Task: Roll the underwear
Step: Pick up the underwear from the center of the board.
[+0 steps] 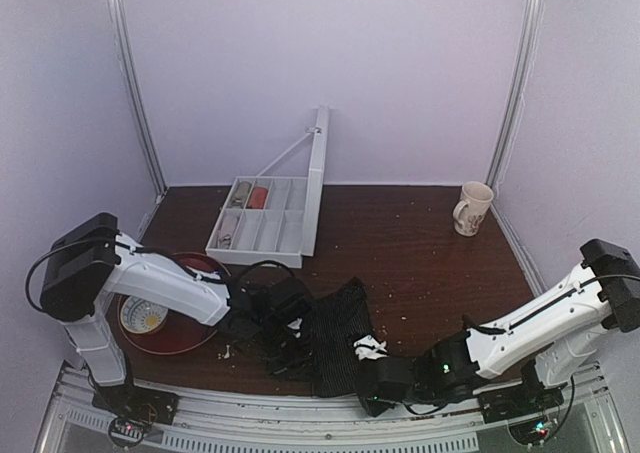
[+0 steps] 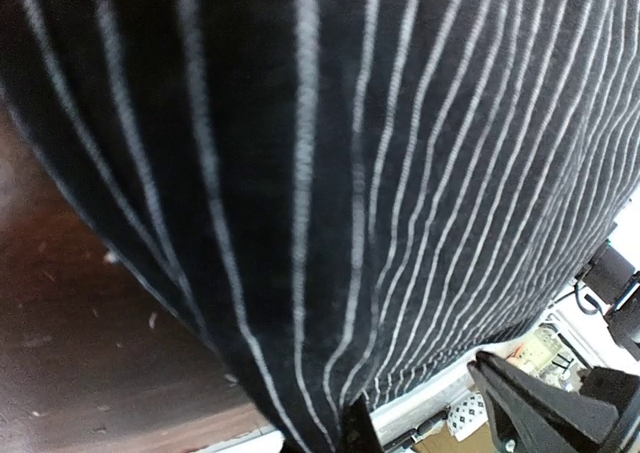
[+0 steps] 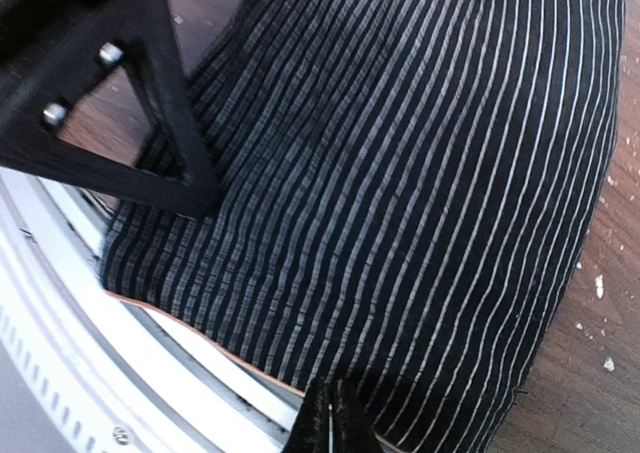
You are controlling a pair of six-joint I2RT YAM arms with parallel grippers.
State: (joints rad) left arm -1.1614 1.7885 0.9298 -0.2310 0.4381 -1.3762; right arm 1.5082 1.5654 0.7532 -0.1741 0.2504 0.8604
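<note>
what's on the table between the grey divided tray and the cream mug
Nothing but bare dark wooden table with pale crumbs lies between the grey compartment tray and the cream printed mug, as the top external view shows.

1. Dark wooden table [image 1: 420,243], speckled with pale crumbs
2. Striped underwear [image 1: 335,338] lies at its near edge
3. Red tray [image 1: 190,335] far left
4. Grey compartment box [image 1: 262,223] behind
5. Mug [image 1: 472,208] back right

Open table behind the underwear [image 1: 338,335] — red tray [image 1: 190,331] flanks its left.
</note>
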